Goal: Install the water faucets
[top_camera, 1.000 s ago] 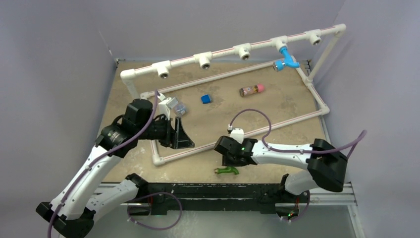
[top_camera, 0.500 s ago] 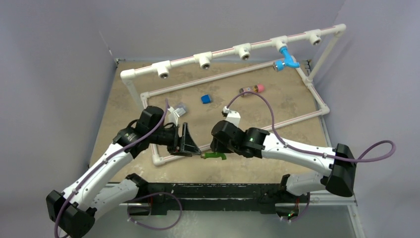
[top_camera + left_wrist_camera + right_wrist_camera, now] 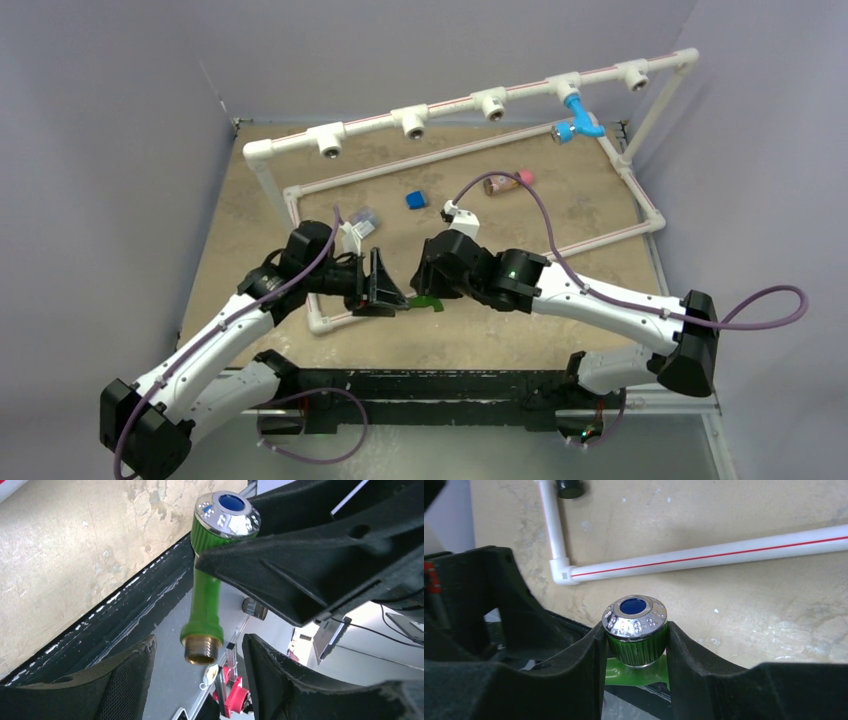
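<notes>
Overhead, the right gripper (image 3: pixel 424 293) holds the green faucet (image 3: pixel 432 304) aloft beside the left gripper (image 3: pixel 388 292); the blue faucet (image 3: pixel 580 112) hangs from the pipe rail (image 3: pixel 450 105). Left wrist: jaws spread wide around the green one's brass thread (image 3: pixel 200 652), seemingly untouching. Right wrist: fingers (image 3: pixel 584 665) clamp its chrome-capped knob (image 3: pixel 635 622).

I see a white pipe frame (image 3: pixel 330 135) standing on the tan surface (image 3: pixel 500 340). Inside the frame's base lie a small blue block (image 3: pixel 416 199) and, nearer its right rail, a pink-capped brown cylinder (image 3: pixel 507 181) on its side.
</notes>
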